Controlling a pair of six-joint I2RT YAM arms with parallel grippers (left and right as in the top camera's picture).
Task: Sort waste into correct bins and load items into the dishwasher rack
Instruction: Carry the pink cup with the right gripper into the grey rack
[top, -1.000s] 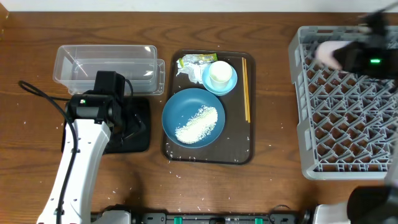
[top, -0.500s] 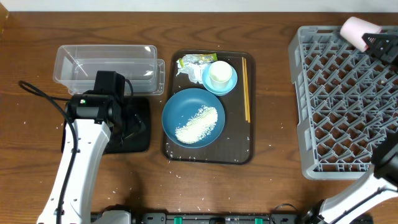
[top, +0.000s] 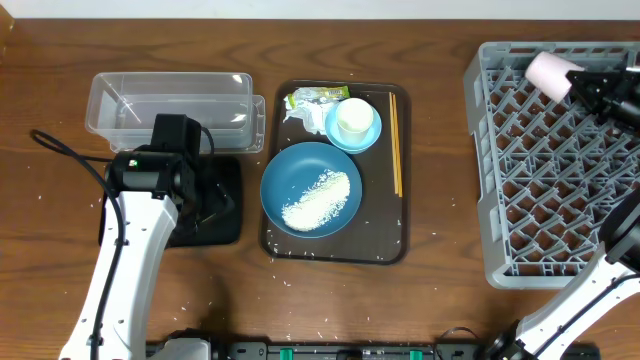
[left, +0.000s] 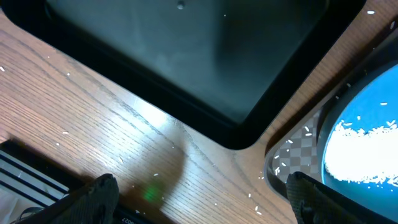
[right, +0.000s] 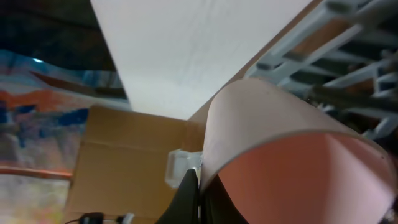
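The pink cup (top: 548, 72), pinched at its rim by the right pincer (top: 580, 85), is above the far side of the dishwasher rack (top: 482, 160): loading is in hand, and next the cup likely needs lowering among the pegs. The rack, the clear tub (top: 170, 100) and the black tray (top: 225, 228) look bare. The left pincer (left: 200, 190) hovers spread and empty over that tray, and rice (top: 320, 198) lies in the blue dish (top: 300, 165).

i saw a brown serving tray (top: 385, 228) lying flat on the wooden table (top: 440, 150), its checkered corner showing in the left wrist view. a black cable (top: 62, 147) curved across the wood at the far left. the right wrist view caught a cardboard box (right: 124, 162) in the background.
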